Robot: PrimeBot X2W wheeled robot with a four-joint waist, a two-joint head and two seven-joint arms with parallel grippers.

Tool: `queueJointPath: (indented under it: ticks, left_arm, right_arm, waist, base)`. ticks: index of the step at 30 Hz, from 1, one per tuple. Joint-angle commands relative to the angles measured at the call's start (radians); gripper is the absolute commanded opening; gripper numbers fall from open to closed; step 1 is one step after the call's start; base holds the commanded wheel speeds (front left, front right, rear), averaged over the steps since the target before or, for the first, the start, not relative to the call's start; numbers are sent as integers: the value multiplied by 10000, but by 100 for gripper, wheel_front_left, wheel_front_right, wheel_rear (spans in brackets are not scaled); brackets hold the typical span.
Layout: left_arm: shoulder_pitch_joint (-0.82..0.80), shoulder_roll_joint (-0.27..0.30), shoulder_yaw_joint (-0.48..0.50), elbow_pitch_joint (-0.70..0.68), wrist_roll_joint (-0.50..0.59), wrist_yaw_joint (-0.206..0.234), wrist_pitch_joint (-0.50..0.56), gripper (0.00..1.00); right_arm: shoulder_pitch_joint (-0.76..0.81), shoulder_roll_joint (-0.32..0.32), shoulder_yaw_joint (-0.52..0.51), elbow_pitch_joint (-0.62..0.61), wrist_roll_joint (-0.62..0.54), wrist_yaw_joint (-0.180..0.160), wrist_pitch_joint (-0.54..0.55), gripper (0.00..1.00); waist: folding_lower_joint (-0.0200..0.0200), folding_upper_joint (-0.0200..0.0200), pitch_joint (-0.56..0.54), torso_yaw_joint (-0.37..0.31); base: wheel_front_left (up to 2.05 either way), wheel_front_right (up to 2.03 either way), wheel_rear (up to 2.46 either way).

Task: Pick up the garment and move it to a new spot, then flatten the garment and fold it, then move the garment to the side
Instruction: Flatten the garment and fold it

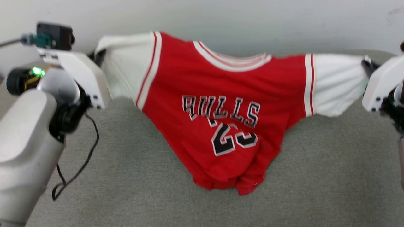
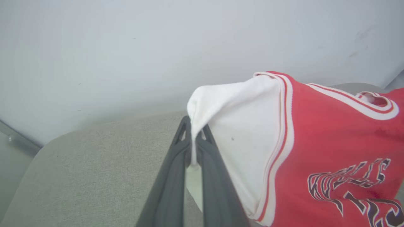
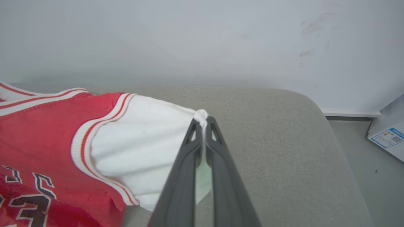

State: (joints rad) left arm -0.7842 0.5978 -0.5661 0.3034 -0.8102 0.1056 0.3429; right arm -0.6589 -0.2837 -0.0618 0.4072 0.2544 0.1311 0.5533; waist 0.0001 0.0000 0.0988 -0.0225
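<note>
Pale grey wall runs across the top of the head view, and a grey fabric-covered desk spreads below it. At the upper left, the left claw is closed tight on the bunched end of one white sleeve. The left wrist view shows a pinch of white cloth squeezed between its dark fingers. The right claw is clamped the same way on the other sleeve end, at the right edge of the head view.

Between them the garment hangs stretched across the upper middle of the frame. Its collar sags near the wall and its lower hem lies crumpled on the desk at bottom centre. Bare desk lies open along the lower part of the frame, on both sides of the hem. The desk's rounded corner shows at the right of the right wrist view, with a labelled box on the floor beyond it. A thin black cable dangles beside the left arm at lower left.

The garment is red with white sleeves, red-and-white striped trim, and black white-outlined letters above a number on the chest.
</note>
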Motion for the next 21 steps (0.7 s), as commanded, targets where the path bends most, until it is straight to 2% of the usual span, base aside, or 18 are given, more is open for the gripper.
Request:
queueJointPath:
  ticks: [1,9,16,21]
  left_arm:
    - [-683,-227,113,413,177,8,-251,0]
    - [-3514,-707,554,1983,796,57,-1360,0]
    - [-6081,-885,852,3032,1306,-218,-2485,0]
    - [-7578,-1009,1035,3553,1559,-349,-3344,0]
  right_arm:
    - [-696,-83,172,300,-132,-7,-320,0]
    - [-3638,-74,718,1284,-382,-7,-1637,0]
    - [-6384,-131,788,1973,-1050,-7,-2896,0]
    - [-8095,-131,827,2508,-1513,-7,-3828,0]
  waist:
    - [-1,0,321,-66]
    - [-1,0,1868,-193]
    - [-1,0,3160,-300]
    - [-1,0,3615,-408]
  base:
    - [0,0,0]
    - [0,0,0]
    - [0,0,0]
    - [0,0,0]
